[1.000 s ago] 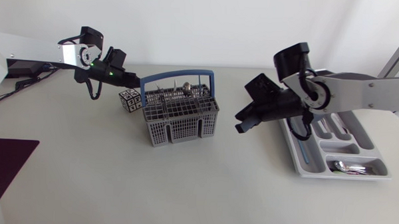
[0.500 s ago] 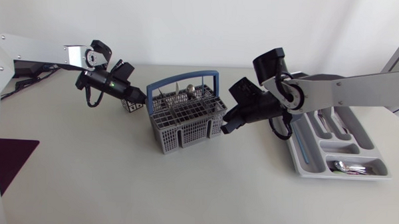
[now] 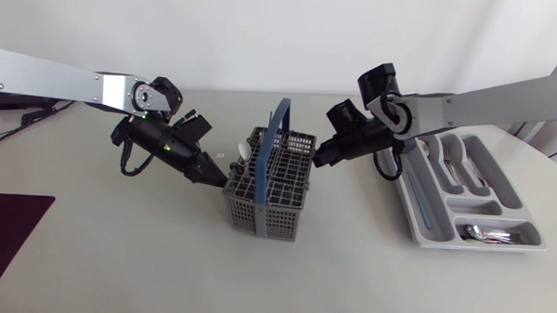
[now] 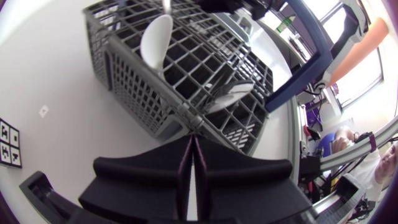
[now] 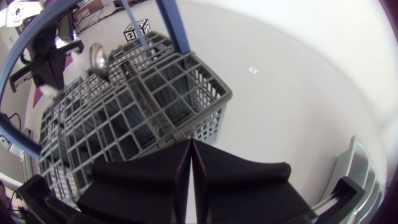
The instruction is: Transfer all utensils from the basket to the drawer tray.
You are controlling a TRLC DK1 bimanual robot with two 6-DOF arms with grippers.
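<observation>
Basket of grey plastic mesh [image 3: 258, 212] with blue hoop handle mid-table, spoons [image 3: 244, 152] inside, my left gripper [image 3: 220, 180] pinched closed on nothing at one corner, my right gripper [image 3: 318, 161] likewise closed, empty, at the opposite side, grey plastic drawer tray [image 3: 425, 222] apart, rightward.

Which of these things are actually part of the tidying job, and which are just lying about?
Part of the job: basket, white spoon and metal spoon in it, drawer tray, left pincer, right pincer.
Lying about: patterned cube, small white sticker.
</observation>
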